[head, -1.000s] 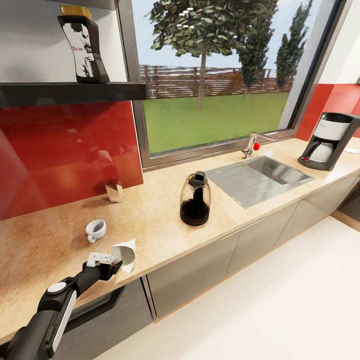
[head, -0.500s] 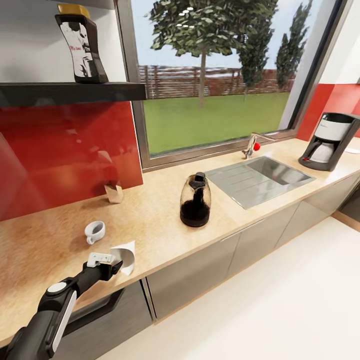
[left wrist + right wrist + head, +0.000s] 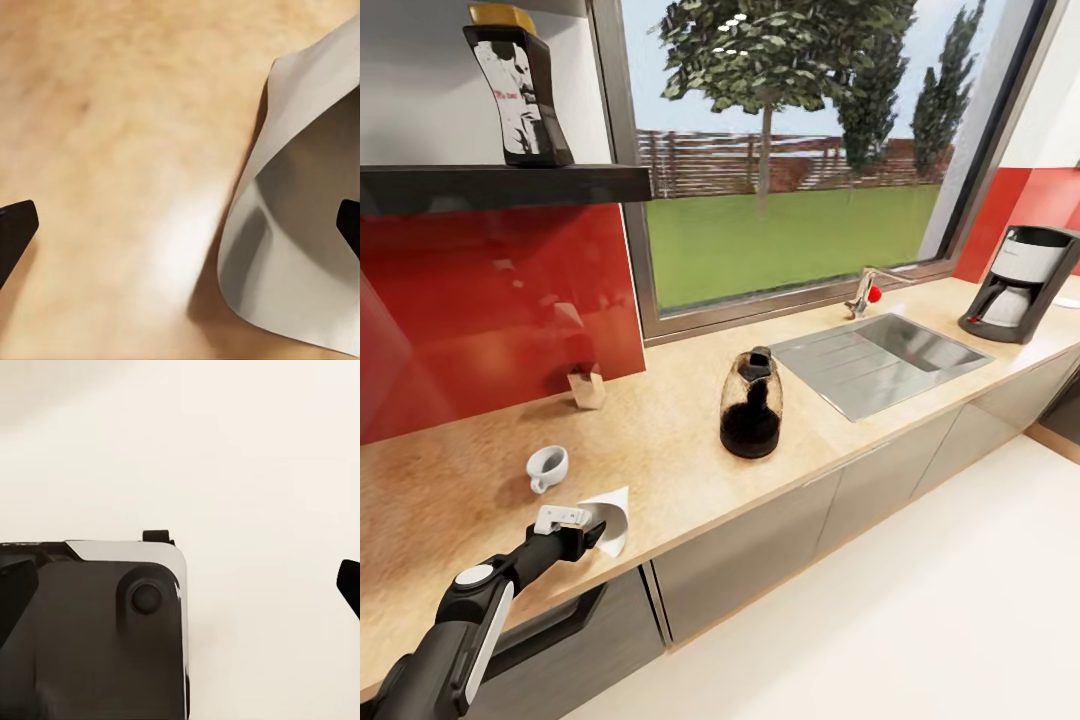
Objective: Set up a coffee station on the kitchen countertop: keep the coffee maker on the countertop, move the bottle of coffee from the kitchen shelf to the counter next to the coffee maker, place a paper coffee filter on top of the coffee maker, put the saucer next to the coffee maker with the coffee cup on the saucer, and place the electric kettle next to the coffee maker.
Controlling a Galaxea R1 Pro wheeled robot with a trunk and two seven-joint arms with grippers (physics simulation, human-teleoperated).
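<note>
The paper coffee filter point(image 3: 609, 517) lies on the tan speckled worktop point(image 3: 660, 430) just in front of the left end effector point(image 3: 582, 527), whose fingers are spread wide, one tip over the paper. The coffee cup point(image 3: 547, 467) sits just beyond, the electric kettle point(image 3: 751, 402) farther along, and the coffee maker point(image 3: 1018, 283) is well apart past the sink point(image 3: 880, 355). The bottle of coffee point(image 3: 517, 85) stands on the shelf point(image 3: 510, 183) above red backsplash. The right end effector's point(image 3: 180, 585) fingers are spread over pale floor.

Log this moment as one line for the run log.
left gripper: open beside white paper coffee filter | filter: on tan countertop | right gripper: open | black coffee maker: far end of counter
</note>
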